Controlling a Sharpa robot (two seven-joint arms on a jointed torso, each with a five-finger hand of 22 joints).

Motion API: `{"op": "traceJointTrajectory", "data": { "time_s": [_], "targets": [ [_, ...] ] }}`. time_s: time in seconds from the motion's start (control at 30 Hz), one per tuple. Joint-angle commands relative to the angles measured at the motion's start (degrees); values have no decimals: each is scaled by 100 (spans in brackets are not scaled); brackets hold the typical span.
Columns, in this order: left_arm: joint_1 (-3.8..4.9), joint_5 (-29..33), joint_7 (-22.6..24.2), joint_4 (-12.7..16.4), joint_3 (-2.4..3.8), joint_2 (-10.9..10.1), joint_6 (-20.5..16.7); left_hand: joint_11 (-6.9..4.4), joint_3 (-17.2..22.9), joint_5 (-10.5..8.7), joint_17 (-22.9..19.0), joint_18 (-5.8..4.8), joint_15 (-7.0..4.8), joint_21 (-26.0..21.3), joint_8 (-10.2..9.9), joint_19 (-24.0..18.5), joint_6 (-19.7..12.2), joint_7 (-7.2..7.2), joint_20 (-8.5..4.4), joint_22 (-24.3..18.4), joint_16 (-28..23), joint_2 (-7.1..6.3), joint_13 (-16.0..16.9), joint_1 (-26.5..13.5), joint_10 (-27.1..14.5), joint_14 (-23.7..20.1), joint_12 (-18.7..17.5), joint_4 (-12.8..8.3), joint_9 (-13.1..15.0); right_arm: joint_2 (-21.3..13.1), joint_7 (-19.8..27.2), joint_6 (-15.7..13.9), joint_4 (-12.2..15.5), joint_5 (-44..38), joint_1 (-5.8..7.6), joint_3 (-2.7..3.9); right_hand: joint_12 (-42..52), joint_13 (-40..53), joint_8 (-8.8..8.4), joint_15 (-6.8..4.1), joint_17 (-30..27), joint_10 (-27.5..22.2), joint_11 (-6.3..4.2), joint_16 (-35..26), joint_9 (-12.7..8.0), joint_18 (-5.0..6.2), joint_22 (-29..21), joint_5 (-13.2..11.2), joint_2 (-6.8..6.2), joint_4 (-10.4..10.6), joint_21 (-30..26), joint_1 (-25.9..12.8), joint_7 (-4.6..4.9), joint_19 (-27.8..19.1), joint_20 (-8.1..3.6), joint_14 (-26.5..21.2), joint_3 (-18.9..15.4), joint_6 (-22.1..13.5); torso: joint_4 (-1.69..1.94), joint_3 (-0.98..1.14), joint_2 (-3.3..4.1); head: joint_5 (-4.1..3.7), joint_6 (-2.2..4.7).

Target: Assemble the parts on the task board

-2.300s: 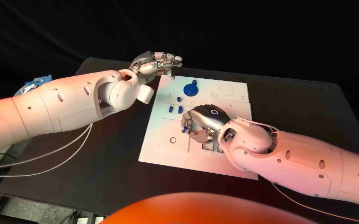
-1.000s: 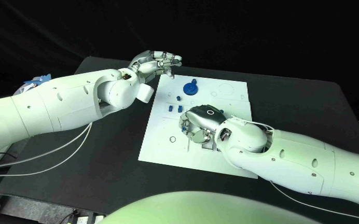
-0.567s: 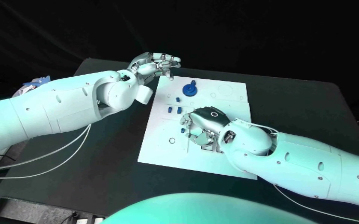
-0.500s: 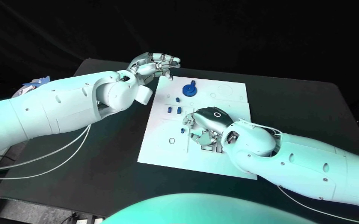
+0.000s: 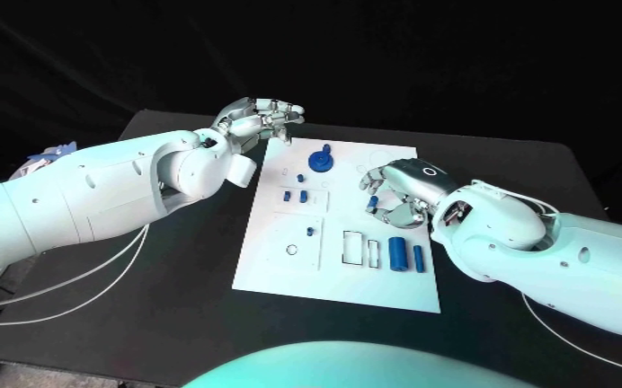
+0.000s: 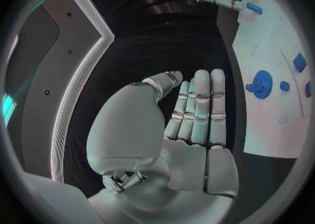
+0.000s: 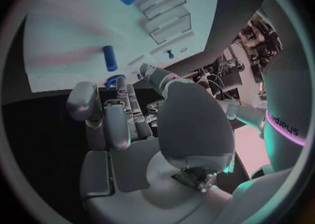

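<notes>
The right hand [image 5: 395, 192] hovers over the task board's [image 5: 292, 267] right side, fingers partly open above a small blue part [image 5: 373, 202]. The left hand [image 5: 260, 119] hangs above the bench [image 5: 169, 262] just past the board's far left corner, fingers pressed together, holding nothing. Two blue cylinders [image 5: 407, 254] lie on the board nearer the robot.
</notes>
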Motion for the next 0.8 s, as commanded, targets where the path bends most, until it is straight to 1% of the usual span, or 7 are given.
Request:
{"op": "traceJointTrajectory", "data": {
  "time_s": [0.03, 0.1, 0.17, 0.43, 0.63, 0.7, 0.8],
  "targets": [
    [1, -14, 21, 6, 2, 3, 98, 5, 13, 26, -6, 33, 8, -26, 19, -14, -48, 1, 44, -9, -39, -13, -10, -55, -31, -51, -21, -23, 6, -71, -23, 468, -111, 188, 43, 5, 3, -33, -48, 23, -124, -178, 24, -50, -2, 104, -77, 23, -13, 37, -172, 54, -1, -95, 13, -70, -211, -94, -20, 4, -12, -21, 26],
    [1, -14, 20, 6, 1, 3, 103, 5, 13, 26, -6, 33, 8, -26, 19, -14, -48, 1, 44, -9, -39, -13, -10, -55, -31, -51, -21, -23, 6, -92, -9, 559, -172, 203, 60, 8, 31, -58, -73, 43, -172, -295, 44, -61, -2, 118, -119, 26, 18, 65, -270, 115, -25, -144, 31, -104, -400, -141, -10, 4, -9, -30, 32],
    [0, -14, 20, 5, 0, 2, 105, 5, 13, 26, -6, 33, 8, -26, 19, -14, -48, 1, 44, -9, -39, -13, -10, -55, -31, -51, -21, -23, 6, -96, 3, 621, -219, 241, 69, 10, 48, -65, -76, 46, -151, -322, 47, -46, 1, 116, -114, 24, 41, 73, -267, 147, -29, -138, 35, -100, -455, -146, -1, 6, -4, -36, 37],
    [-2, -14, 17, 3, -2, -1, 110, 5, 13, 26, -6, 33, 8, -26, 19, -14, -48, 1, 44, -9, -39, -13, -10, -55, -31, -51, -21, -23, 6, 11, 54, 684, -366, 331, 74, 10, 103, -73, -63, 46, -113, -329, 46, -15, 13, 111, -94, 16, 115, 73, -239, 236, -10, -108, 38, -80, -494, -118, 0, 2, 4, -19, 39],
    [-3, -14, 13, 5, -3, -5, 116, 7, 12, 24, -9, 34, 10, -33, 29, -13, -51, 1, 48, -13, -39, -9, -14, -58, -37, -52, -14, -24, 10, 163, 101, 665, -494, 400, 54, -1, 261, -83, -36, 19, 4, -180, 20, 61, 31, 79, 9, -39, 255, 84, -63, 360, 19, 30, 18, -1, -424, -18, -2, -3, 8, -11, 27],
    [-3, -14, 13, 5, -3, -6, 117, 7, 12, 24, -9, 34, 10, -33, 29, -13, -51, 1, 48, -13, -39, -9, -14, -58, -37, -52, -14, -24, 10, 198, 113, 653, -519, 421, 42, -4, 314, -105, -45, -3, 50, -57, 0, 91, 29, 63, 57, -154, 332, 106, 18, 395, 6, 99, 0, 45, -317, 23, -2, -1, 5, -2, 13],
    [-3, -14, 11, 5, -3, -9, 121, 7, 12, 24, -9, 34, 10, -33, 29, -13, -51, 1, 48, -13, -39, -9, -14, -58, -37, -52, -14, -24, 10, 243, 134, 613, -561, 459, 24, -7, 349, -142, -51, -9, 141, 131, -7, 136, 31, 32, 147, -193, 368, 148, 172, 391, 15, 205, -20, 106, -170, 127, -3, 3, 1, 3, 2]
  ]
}}
